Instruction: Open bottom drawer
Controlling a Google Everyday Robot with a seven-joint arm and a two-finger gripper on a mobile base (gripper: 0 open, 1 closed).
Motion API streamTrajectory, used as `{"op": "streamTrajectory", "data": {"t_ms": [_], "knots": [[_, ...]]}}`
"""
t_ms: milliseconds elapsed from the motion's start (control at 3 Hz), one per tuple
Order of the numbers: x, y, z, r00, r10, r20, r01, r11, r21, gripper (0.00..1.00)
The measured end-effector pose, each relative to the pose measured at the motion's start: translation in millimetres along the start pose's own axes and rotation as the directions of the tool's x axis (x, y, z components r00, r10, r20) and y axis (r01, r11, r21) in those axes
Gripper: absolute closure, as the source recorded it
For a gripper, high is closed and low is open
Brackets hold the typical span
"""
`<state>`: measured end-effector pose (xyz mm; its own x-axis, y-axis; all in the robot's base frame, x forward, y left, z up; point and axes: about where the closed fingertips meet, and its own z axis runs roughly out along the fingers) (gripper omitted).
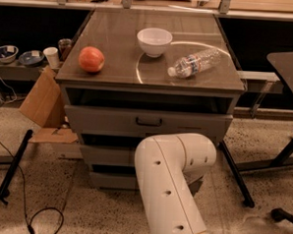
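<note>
The grey cabinet has three drawers. The bottom drawer shows only the left part of its flat grey front, low near the floor; its handle is hidden. My white arm reaches down in front of the lower drawers and covers their middle and right parts. My gripper is hidden behind the arm, somewhere in front of the lower drawers. The middle drawer and the top drawer with its dark handle sit above.
On the cabinet top lie an orange-red fruit, a white bowl and a plastic bottle on its side. Cardboard leans at the left. A black stand leg is left, chair legs right.
</note>
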<state>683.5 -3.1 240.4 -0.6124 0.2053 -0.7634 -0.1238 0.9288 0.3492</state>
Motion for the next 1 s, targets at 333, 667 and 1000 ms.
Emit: {"op": "streamTrajectory", "data": {"t_ms": [333, 667, 1000], "knots": [[-4.1, 1.1, 9.6, 1.0, 0.004, 0.029, -0.004, 1.0, 0.003, 1.0], [-7.7, -0.6, 26.7, 0.999, 0.002, 0.037, -0.003, 0.9999, 0.014, 1.0], [-8.6, -1.7, 38.8, 0.999, 0.004, 0.032, -0.004, 0.9998, 0.018, 1.0]]}}
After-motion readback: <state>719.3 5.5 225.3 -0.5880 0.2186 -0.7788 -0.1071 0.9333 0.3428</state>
